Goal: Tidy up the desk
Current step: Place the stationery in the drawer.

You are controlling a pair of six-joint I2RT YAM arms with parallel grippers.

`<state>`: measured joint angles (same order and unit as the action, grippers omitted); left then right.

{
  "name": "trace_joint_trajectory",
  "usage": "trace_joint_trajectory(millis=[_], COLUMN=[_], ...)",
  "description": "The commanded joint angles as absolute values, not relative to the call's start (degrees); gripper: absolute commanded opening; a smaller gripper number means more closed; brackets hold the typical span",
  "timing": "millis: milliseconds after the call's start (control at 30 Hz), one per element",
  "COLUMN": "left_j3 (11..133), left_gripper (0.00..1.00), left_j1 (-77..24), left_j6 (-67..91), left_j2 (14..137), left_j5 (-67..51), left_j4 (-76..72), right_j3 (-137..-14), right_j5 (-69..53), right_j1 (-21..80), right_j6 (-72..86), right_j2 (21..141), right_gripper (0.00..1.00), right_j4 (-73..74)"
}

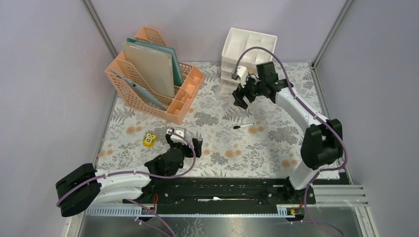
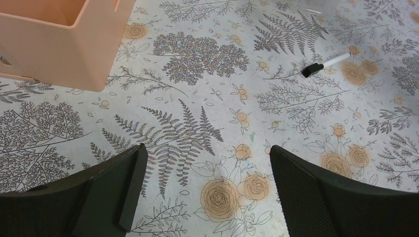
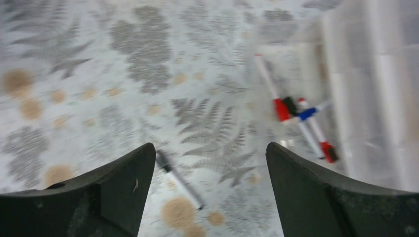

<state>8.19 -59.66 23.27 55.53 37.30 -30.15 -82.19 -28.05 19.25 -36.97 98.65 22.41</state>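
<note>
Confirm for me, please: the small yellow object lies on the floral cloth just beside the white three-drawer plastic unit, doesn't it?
Not quite. The small yellow object lies on the floral cloth near the peach plastic file rack, far from the white three-drawer plastic unit; the top external view shows this.

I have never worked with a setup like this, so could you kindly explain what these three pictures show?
Two robot arms are bolted at the near edge of the desk. One picture looks down from above; the other two come from cameras on each wrist, with the dark jaws at the bottom.

The left gripper is open and empty, low over the cloth. The right gripper is also open, holding nothing, beside the white drawer unit, where several markers lie in an open drawer.

A peach file rack, a yellow object and a black-capped marker are also on the desk.
</note>
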Motion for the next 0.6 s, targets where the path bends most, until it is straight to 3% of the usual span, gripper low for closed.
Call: trace_joint_trajectory(millis=[0,267,567], left_j3=[7.81,8.6,8.79], left_gripper=[0.99,0.99,0.99], left_j1=[-59.54,-59.56,-59.57], left_j6=[22.65,22.65,22.76], left_j2=[54.81,56.13,56.41], left_j5=[38.69,38.85,38.89], left_j4=[-33.02,-32.59,-32.55], right_j3=[-75.01,-66.95,-70.77], right_j5=[-41.96,-37.25,-25.4], right_j1=[19.85,19.86,19.84], right_j6=[-39.45,-58.6,-80.14], right_j2=[92.57,92.53,102.37], right_gripper=[0.89,0.91,0.91], right_j4=[27.76,27.9,35.58])
